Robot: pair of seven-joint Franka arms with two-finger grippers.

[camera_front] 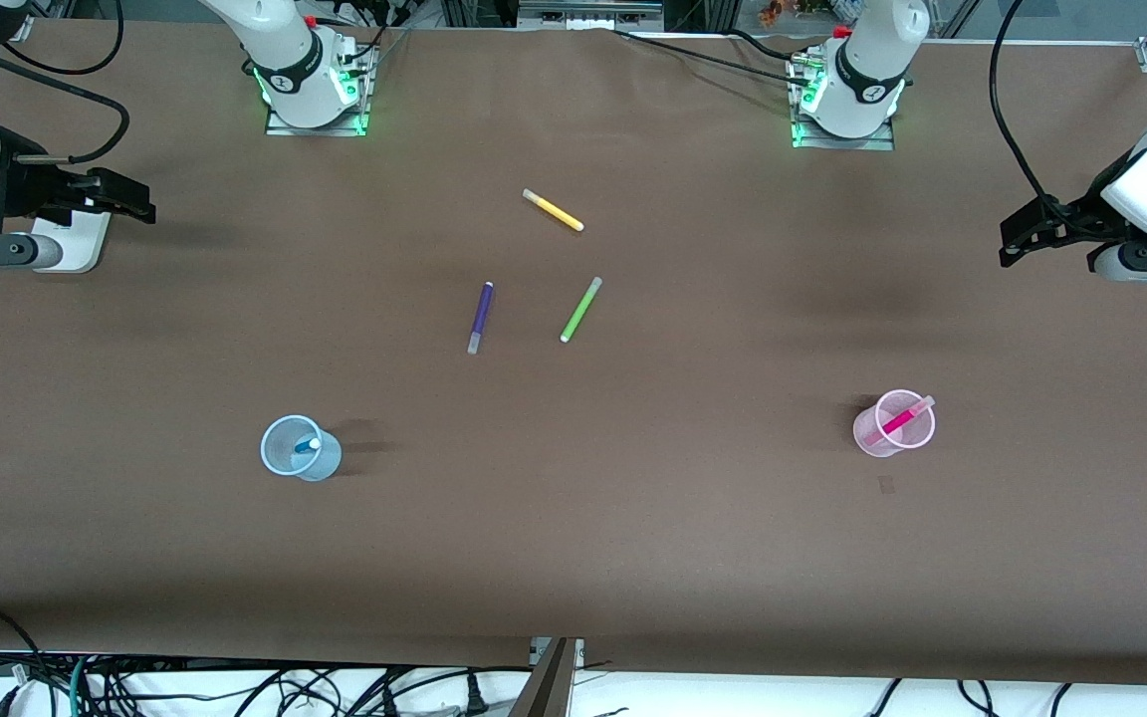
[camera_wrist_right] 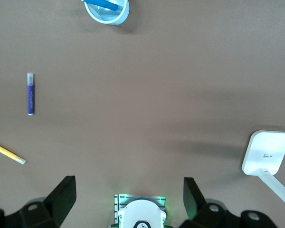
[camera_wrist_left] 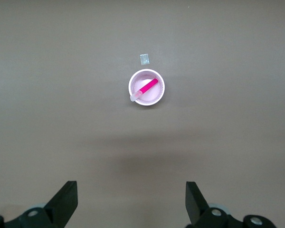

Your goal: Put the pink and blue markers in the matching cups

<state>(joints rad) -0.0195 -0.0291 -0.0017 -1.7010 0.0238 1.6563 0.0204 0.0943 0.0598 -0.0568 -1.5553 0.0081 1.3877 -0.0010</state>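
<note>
The light blue cup [camera_front: 327,460] stands toward the right arm's end of the table with the blue marker [camera_front: 308,445] inside it. The light pink cup [camera_front: 867,435] stands toward the left arm's end with the pink marker [camera_front: 904,418] leaning inside it. My right gripper [camera_front: 140,204] is open and empty, up at the right arm's end of the table. My left gripper [camera_front: 1012,239] is open and empty, up at the left arm's end. The left wrist view shows the pink cup [camera_wrist_left: 159,95] and pink marker [camera_wrist_left: 148,86]. The right wrist view shows the blue cup [camera_wrist_right: 118,16] and blue marker [camera_wrist_right: 102,4].
A yellow marker [camera_front: 554,210], a purple marker [camera_front: 480,317] and a green marker [camera_front: 580,310] lie mid-table, nearer the bases than the cups. A white device [camera_front: 86,244] sits under the right gripper. A small tape patch [camera_front: 886,485] lies by the pink cup.
</note>
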